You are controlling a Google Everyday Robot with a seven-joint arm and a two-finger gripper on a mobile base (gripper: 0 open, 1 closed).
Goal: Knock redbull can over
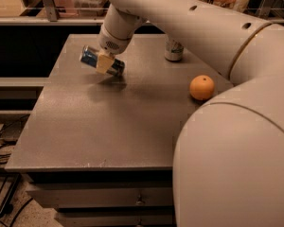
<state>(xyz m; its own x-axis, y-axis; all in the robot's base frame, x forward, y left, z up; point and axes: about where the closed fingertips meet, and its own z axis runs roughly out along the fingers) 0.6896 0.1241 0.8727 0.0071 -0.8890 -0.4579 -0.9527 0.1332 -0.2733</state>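
The redbull can (89, 56), slim, blue and silver, lies almost on its side between the fingers of my gripper (104, 63). It hangs just above the left back part of the grey table (109, 126), casting a shadow under it. A cream-coloured finger pad (102, 62) crosses the middle of the can. The gripper is opening around the can. My white arm reaches in from the right and fills the right side of the view.
A wider silver-white soda can (173, 49) stands upright at the back of the table, partly behind my arm. An orange (201, 87) lies at the right, close to my arm. Cables lie on the floor at the left.
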